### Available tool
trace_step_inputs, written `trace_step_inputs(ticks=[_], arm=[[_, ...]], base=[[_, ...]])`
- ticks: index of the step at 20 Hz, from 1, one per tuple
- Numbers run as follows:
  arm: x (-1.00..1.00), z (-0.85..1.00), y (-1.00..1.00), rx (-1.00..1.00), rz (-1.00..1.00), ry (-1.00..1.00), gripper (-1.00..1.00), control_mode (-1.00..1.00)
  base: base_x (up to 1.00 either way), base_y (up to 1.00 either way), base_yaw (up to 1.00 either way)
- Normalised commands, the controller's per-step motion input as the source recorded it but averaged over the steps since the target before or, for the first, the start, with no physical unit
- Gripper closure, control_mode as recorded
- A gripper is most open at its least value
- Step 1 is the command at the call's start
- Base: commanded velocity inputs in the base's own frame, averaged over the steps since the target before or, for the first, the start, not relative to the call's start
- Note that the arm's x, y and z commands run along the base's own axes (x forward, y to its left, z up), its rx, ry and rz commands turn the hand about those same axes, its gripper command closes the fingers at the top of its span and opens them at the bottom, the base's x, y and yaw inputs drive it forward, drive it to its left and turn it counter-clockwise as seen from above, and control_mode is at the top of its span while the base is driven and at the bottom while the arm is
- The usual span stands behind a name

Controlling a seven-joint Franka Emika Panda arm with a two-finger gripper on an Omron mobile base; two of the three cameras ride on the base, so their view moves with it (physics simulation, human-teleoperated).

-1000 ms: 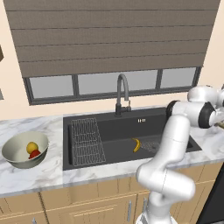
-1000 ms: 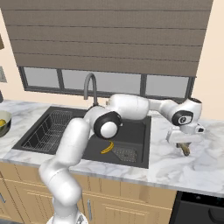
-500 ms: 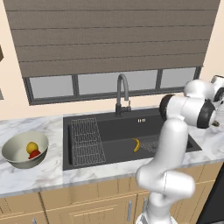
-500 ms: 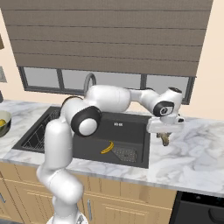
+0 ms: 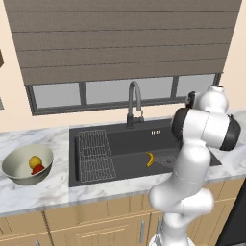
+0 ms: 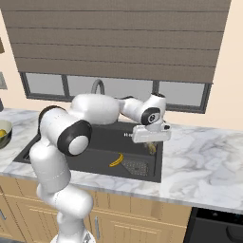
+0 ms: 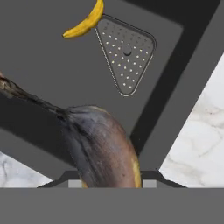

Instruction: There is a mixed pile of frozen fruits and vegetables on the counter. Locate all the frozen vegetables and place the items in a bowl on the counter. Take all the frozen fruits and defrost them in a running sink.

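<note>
My gripper (image 6: 151, 142) is shut on a dark-skinned banana (image 7: 105, 151), which hangs from it (image 6: 152, 149) over the right edge of the black sink (image 6: 102, 144). In the hand view this banana lies close in front, with the sink floor (image 7: 52, 65) and the marble counter (image 7: 197, 144) beneath it. A second yellow banana (image 5: 150, 159) (image 6: 116, 160) (image 7: 85, 22) lies on the sink floor beside the drain strainer (image 7: 127, 52). At the far left the grey-beige bowl (image 5: 13, 162) holds the yellow-orange piece (image 5: 34, 161) and the red piece (image 5: 39, 169).
The wire rack (image 5: 96, 154) covers the sink's left part. The dark gooseneck tap (image 5: 135, 102) stands behind the basin. White marble counter (image 6: 204, 161) stretches to the right of the sink. My own arm (image 5: 202, 129) blocks the sink's right end in the left base view.
The arm has swung left from above the right counter, carrying the dark banana with it. The banana now hangs over the sink's right edge.
</note>
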Motion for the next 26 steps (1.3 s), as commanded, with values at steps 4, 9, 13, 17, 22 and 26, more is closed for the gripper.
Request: trace_step_inputs(ticks=[4, 9, 13, 17, 22, 26], arm=[[0.35, 0.00, 0.97, -0.02, 0.06, 0.10, 1.00, -1.00], [0.34, -0.08, 0.85, -0.02, 0.06, 0.09, 1.00, -1.00], [0.26, -0.28, 0.46, 0.03, 0.00, -0.02, 1.00, -1.00], [0.32, -0.60, 0.10, 0.03, -0.06, -0.08, 1.00, -1.00], [0.24, -0.74, 0.06, -0.08, -0.04, -0.22, 1.00, -1.00], [0.30, -0.67, 0.16, -0.10, -0.03, -0.22, 1.00, -1.00]], base=[[0.00, 0.00, 0.00], [0.00, 0.00, 0.00], [0.00, 0.00, 0.00], [0.00, 0.00, 0.00], [0.00, 0.00, 0.00], [0.00, 0.00, 0.00]])
